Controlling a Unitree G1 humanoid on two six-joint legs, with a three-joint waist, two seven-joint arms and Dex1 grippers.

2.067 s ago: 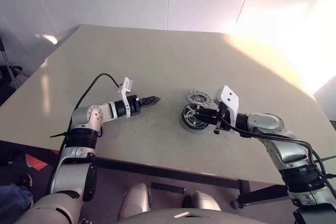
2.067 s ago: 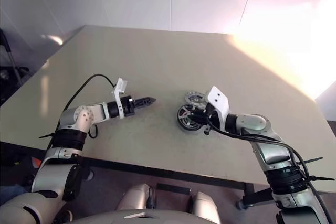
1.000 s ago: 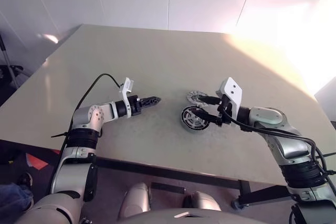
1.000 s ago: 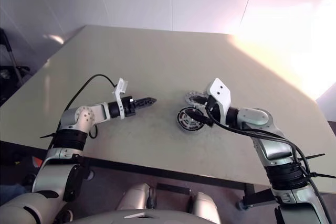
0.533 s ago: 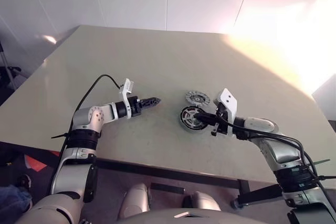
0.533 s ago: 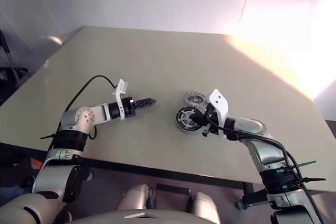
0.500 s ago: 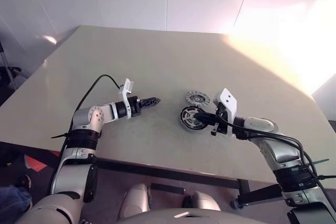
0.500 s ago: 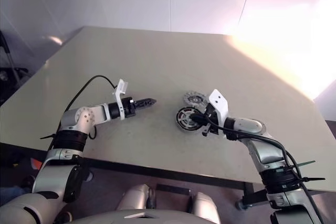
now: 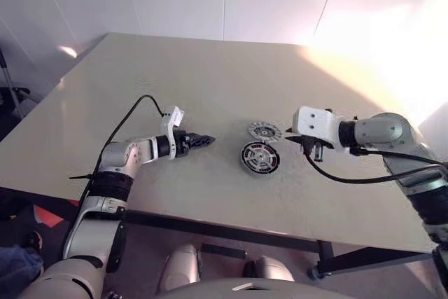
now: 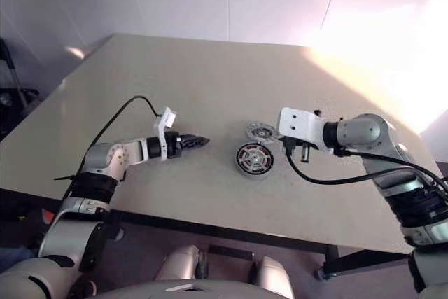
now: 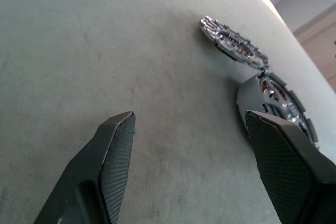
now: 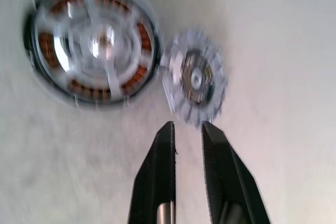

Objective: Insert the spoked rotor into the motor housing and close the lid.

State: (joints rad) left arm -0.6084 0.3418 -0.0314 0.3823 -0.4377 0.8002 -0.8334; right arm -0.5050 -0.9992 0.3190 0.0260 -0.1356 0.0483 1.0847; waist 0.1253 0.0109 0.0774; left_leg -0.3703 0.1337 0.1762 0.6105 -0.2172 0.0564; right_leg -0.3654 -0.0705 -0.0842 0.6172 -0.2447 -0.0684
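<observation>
**A:** Entry. Pale beige table point(image 9: 210, 68) is filling the middle of the frame, white panelled wall running behind it, strong glare washing in at the upper right. What is lying on it?

**B:** The motor housing point(image 9: 260, 157) is sitting just right of centre, copper windings showing in a ring. The spoked rotor point(image 12: 100, 43) is lying inside it, pale spokes crossing over the copper. The lid point(image 9: 264, 131) is standing open at a tilt just above the housing in the frame; their rims look to be touching or almost touching.

**A:** The grippers?

**B:** Left gripper point(image 9: 207, 140) is hanging low over the table at centre left, pointing toward the housing, well apart from it. Its two black fingers point(image 11: 113, 145) are standing wide apart with nothing between them.

**A:** And the right?

**B:** Right gripper point(image 12: 187, 136) is hovering right of the parts, above the table. Its fingers are sitting nearly together, a narrow gap left, gripping nothing, tips pointing near the lid's edge.
</observation>
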